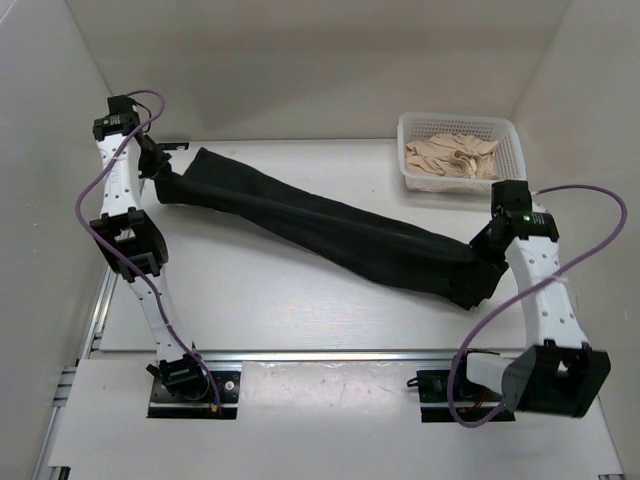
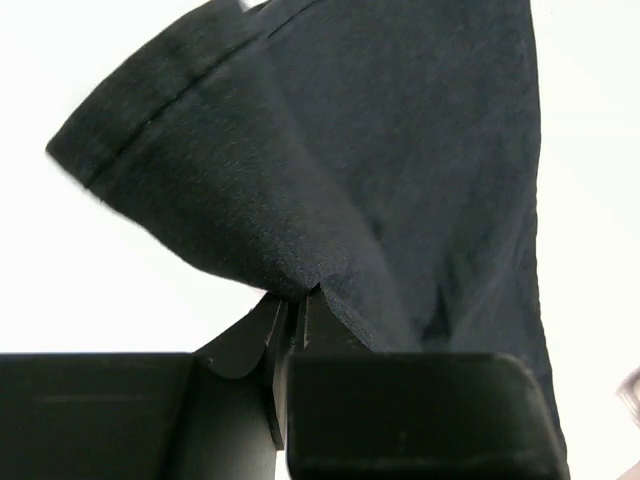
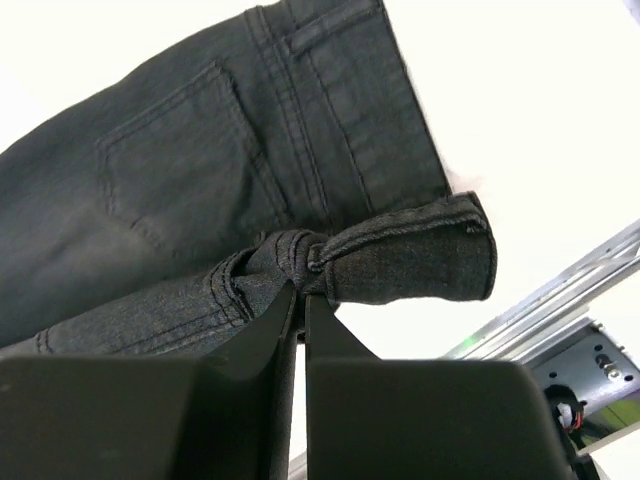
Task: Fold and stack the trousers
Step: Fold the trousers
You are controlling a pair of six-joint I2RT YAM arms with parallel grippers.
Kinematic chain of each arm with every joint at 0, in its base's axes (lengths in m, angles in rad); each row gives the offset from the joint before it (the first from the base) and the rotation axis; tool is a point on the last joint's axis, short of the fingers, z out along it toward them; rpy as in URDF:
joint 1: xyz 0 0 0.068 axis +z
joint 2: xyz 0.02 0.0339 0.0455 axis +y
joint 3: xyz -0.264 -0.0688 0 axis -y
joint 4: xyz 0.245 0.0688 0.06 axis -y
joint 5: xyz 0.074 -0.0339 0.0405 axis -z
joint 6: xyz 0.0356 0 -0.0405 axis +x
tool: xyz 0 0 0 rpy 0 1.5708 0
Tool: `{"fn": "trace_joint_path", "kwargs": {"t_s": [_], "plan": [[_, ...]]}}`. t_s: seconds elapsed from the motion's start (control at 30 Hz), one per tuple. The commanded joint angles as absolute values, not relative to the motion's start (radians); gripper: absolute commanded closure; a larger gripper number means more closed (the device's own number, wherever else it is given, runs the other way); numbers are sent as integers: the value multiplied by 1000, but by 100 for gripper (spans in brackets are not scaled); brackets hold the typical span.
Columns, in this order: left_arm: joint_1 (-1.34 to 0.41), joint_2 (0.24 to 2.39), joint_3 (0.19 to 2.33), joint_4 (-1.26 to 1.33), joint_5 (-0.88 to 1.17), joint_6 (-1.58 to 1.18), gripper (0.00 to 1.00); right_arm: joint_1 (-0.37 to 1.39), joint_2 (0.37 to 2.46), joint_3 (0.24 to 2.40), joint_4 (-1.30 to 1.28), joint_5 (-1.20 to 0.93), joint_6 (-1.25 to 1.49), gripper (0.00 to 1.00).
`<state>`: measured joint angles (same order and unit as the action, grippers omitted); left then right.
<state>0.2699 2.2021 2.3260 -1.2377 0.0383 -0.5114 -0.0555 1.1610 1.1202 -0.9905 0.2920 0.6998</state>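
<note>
We see the trousers (image 1: 330,235) stretched slantwise across the tabletop (image 1: 270,310), from far left to near right. Our left gripper (image 2: 298,303) is clamped on the cloth near a leg hem. The right gripper (image 3: 300,290) is clamped on a bunched fold at the waistband end, beside a back pocket. A basket (image 1: 516,152) of beige cloth (image 1: 450,158) sits far right, apart from the trousers.

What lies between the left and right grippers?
The trousers, stretched diagonally from the left gripper to the right gripper, each shut on one end; the top view shows it.
</note>
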Motion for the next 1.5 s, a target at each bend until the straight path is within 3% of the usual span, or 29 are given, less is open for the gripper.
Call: {"fn": "trace_joint_path", "kwargs": {"t_s": [0.0,0.23,0.37,0.47,0.53,0.57,0.6,0.67,0.73,0.77,0.9,0.93,0.97,1.0,1.03,1.07,1.1,1.13,1.23,1.27,1.33,1.37,1.47], "plan": [[276,2253,2471,-1200,-51,-528,90,-66,1254,1190,-940,494,680,99],[239,2414,2646,-1115,-40,-546,90,-75,1423,1290,-888,566,660,99],[218,2448,2620,-950,23,-581,90,-75,1518,1338,-864,566,650,99],[190,2561,2768,-925,41,-592,90,-106,1632,1385,-853,530,676,99],[164,2577,2771,-870,102,-619,90,-135,1675,1419,-853,480,689,91],[164,2577,2757,-803,126,-633,82,-135,1707,1428,-842,445,698,81],[164,2586,2757,-784,147,-634,55,-147,1718,1437,-842,414,707,54],[155,2595,2796,-784,156,-634,25,-147,1718,1437,-842,364,707,28],[146,2557,2765,-784,156,-611,2,-147,1697,1413,-833,364,707,17],[146,2499,2738,-784,156,-600,0,-147,1671,1399,-833,364,707,15],[173,2329,2539,-784,144,-554,0,-147,1585,1310,-833,312,687,14],[184,2297,2492,-793,144,-545,4,-147,1544,1260,-833,295,678,14],[205,2240,2397,-805,144,-529,15,-147,1520,1232,-833,275,678,14],[216,2217,2354,-816,144,-529,52,-147,1496,1201,-833,256,678,14],[225,2200,2317,-831,127,-514,73,-147,1473,1172,-824,232,678,14],[239,2191,2269,-857,83,-514,84,-147,1429,1114,-824,206,678,14],[248,2191,2252,-920,83,-514,88,-147,1410,1085,-824,160,678,14],[259,2203,2235,-946,97,-514,86,-147,1381,1059,-812,144,678,14],[279,2253,2166,-1014,124,-514,65,-156,1355,959,-787,103,698,8],[279,2264,2154,-1014,136,-514,40,-156,1355,924,-778,59,698,7],[270,2301,2135,-1014,137,-514,19,-166,1355,896,-740,20,698,5],[261,2316,2135,-1014,123,-514,15,-182,1355,885,-726,2,707,0],[261,2385,2180,-1014,114,-534,12,-244,1377,854,-663,-98,707,0]]}}
